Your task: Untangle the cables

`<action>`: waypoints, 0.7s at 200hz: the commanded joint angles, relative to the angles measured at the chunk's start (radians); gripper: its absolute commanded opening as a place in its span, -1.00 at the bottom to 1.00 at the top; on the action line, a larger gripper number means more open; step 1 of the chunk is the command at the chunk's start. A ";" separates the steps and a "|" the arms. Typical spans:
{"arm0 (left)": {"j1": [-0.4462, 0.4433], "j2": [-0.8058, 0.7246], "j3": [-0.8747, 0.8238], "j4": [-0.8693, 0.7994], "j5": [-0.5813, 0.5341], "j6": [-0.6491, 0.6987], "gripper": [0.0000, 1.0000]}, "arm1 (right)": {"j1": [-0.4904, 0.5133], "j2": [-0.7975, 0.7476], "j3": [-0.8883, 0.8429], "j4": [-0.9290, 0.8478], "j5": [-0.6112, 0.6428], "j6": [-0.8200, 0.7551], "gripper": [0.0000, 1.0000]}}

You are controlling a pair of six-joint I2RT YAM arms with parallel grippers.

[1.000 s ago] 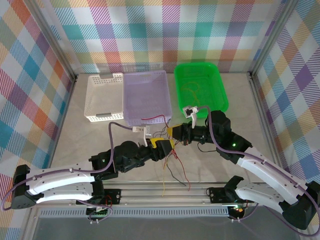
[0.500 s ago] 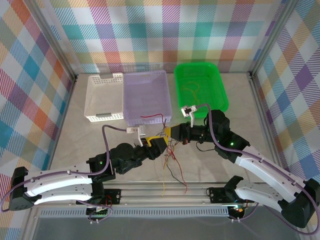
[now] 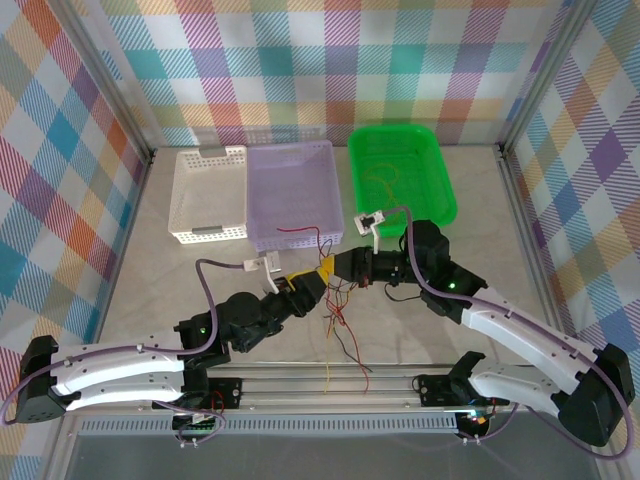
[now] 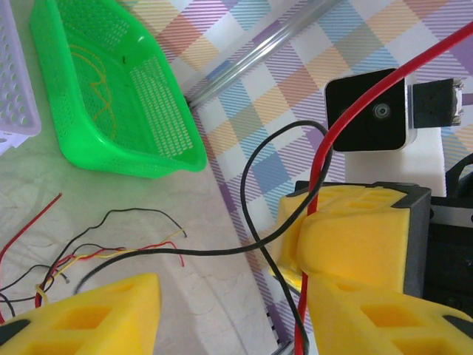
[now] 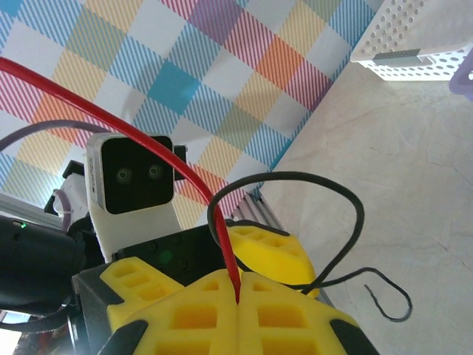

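Right gripper (image 5: 238, 305) pinches the red cable (image 5: 230, 266); left gripper (image 4: 229, 314), jaws apart, may catch the black cable (image 4: 246, 185) too, so pulling knots them tighter.

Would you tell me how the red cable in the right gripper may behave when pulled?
The red cable seems light and springy, not limp: it arcs freely out of the right gripper. Pulling will likely drag neighbours, since the cables lie crossed in a bunch. Being thin, it may slip.
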 commanded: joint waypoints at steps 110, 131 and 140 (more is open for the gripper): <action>-0.001 0.051 -0.009 0.166 -0.076 -0.067 -0.94 | 0.061 0.011 -0.046 0.142 -0.038 0.107 -1.00; 0.000 0.048 -0.017 0.169 -0.076 -0.076 -1.00 | 0.061 -0.004 -0.050 0.128 -0.019 0.109 -1.00; -0.001 0.043 -0.022 0.167 -0.076 -0.078 -1.00 | 0.061 -0.013 -0.050 0.118 -0.010 0.109 -1.00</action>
